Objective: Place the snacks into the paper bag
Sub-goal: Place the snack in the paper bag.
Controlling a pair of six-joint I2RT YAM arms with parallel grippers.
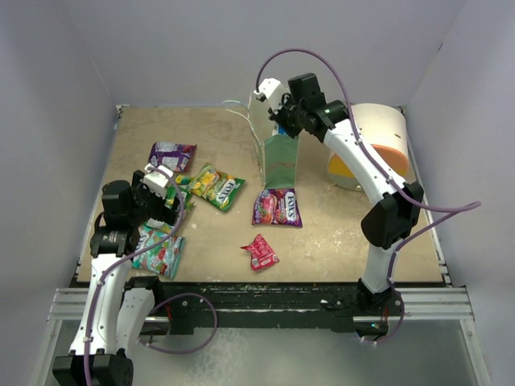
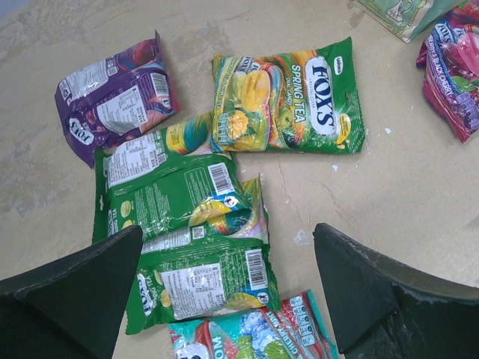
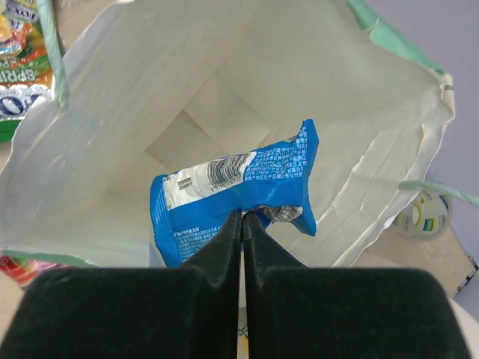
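**Right arm.** The right gripper point(image 3: 242, 217) has its fingers pressed together on the lower edge of a blue snack packet point(image 3: 236, 187). The packet is held over the open mouth of the paper bag point(image 3: 135, 82). How far it sits below the rim cannot be told. In the wrist view its long axis runs side to side, rising slightly to the right, with the barcode panel facing the camera.

**Paper bag.** It stands upright near the middle of the table point(image 1: 338, 233), mouth up and long axis vertical. A white cylinder with an orange face point(image 1: 374, 145) lies to its right, apart from it.

**Left arm.** The left gripper point(image 2: 228, 239) has its fingers spread wide and holds nothing. It hangs above the cluster of packets at the left of the table.

**Snacks on the table.**
- Two green packets point(image 2: 168, 183) lie back side up and overlap. Their long axes run roughly left to right in the wrist view.
- A teal packet point(image 2: 254, 333) lies at the near edge of that cluster, touching it.
- A purple packet point(image 2: 112, 101) lies flat beyond them, tilted.
- A green-yellow Fox's packet point(image 2: 288, 97) lies face up beside the purple one. Its long axis is diagonal in the top view.
- A magenta packet point(image 1: 278, 207) lies flat just in front of the bag.
- A red packet point(image 1: 260, 252) lies crumpled, nearer the front edge.
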